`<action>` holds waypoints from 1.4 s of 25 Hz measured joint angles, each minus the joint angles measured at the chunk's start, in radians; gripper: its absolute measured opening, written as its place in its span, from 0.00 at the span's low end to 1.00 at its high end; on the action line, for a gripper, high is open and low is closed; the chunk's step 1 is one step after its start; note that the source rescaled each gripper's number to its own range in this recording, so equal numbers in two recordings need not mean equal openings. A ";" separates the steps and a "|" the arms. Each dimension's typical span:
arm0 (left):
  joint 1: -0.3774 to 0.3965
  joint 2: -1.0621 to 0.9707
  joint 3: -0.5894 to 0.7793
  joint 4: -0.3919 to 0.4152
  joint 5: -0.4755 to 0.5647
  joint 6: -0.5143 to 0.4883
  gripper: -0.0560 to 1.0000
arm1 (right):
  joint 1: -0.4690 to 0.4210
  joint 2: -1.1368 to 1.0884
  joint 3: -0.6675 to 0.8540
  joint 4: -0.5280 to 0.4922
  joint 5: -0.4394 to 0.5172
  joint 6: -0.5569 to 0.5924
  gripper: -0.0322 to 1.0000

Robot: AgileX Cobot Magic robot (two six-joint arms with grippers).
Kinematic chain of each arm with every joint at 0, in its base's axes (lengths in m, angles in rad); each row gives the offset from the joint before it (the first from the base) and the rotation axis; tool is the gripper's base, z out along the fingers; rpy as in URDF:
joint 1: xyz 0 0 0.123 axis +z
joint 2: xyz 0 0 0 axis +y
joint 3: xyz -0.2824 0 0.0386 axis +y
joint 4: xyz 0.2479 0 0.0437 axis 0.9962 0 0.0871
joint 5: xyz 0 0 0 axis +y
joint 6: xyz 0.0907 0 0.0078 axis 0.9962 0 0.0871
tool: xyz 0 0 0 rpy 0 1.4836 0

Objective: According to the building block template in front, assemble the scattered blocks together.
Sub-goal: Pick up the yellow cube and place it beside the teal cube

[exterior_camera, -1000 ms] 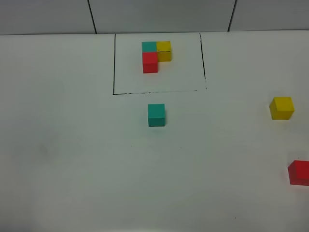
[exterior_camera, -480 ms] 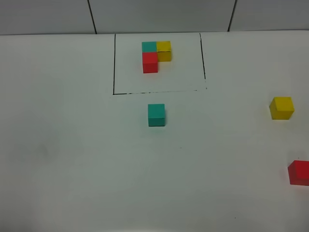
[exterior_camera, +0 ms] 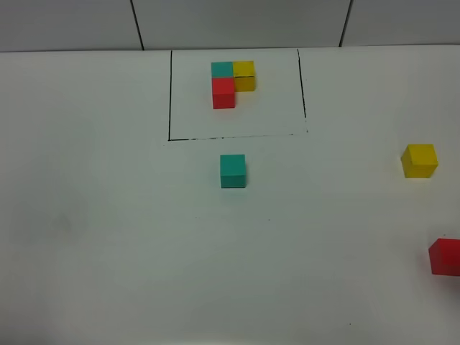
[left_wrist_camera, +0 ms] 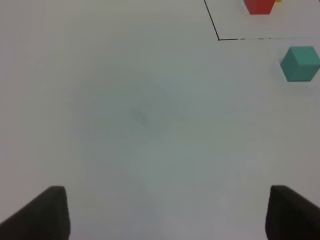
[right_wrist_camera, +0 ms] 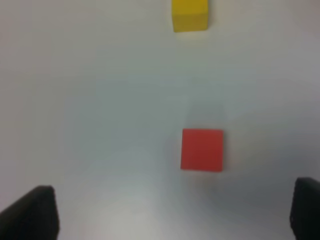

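**Left gripper.** The left gripper (left_wrist_camera: 167,215) stands with its jaws spread wide. Both dark fingertips (left_wrist_camera: 42,215) hang above the bare white table (left_wrist_camera: 140,115). Nothing lies between them and nothing is held.
- The plain matte teal cube (left_wrist_camera: 300,63) sits on the table well ahead of these jaws. It is off to one side, roughly in line with one finger rather than with the gap.
- Beyond the teal cube runs a corner of the thin black-line rectangle (left_wrist_camera: 214,25).
- Inside that corner shows the small red cube of the template (left_wrist_camera: 259,6), farther ahead of the jaws again.

**Right gripper.** The right gripper (right_wrist_camera: 169,210) also has its jaws fully apart and carries nothing.
- The plain matte red cube (right_wrist_camera: 202,150) rests just ahead of the jaw gap. It sits inside the span of the fingers but nearer one finger than the other, and touches neither.
- The plain matte yellow cube (right_wrist_camera: 190,15) sits well beyond it, along nearly the same line ahead.

**Task items, high view.** The building block template (exterior_camera: 223,93) is an L of three touching cubes, teal, yellow and red, at the far side of the rectangle. The teal cube (exterior_camera: 233,171) lies just outside the rectangle's near line. The yellow cube (exterior_camera: 420,159) and the red cube (exterior_camera: 445,256) lie well apart from it.
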 joint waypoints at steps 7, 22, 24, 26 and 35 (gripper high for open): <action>0.000 0.000 0.000 0.000 0.000 0.000 0.78 | 0.000 0.532 -0.238 -0.026 -0.088 -0.021 1.00; 0.000 0.000 0.000 0.000 0.000 0.000 0.78 | -0.062 1.054 -0.592 -0.005 -0.078 -0.135 1.00; 0.000 0.000 0.000 0.000 0.000 0.000 0.78 | -0.082 1.073 -0.594 0.029 -0.078 -0.168 1.00; 0.000 0.000 0.000 0.000 0.000 0.000 0.78 | -0.089 1.088 -0.594 0.057 -0.079 -0.193 1.00; 0.000 0.000 0.000 0.000 0.000 0.000 0.78 | -0.090 1.142 -0.594 0.059 -0.135 -0.212 0.98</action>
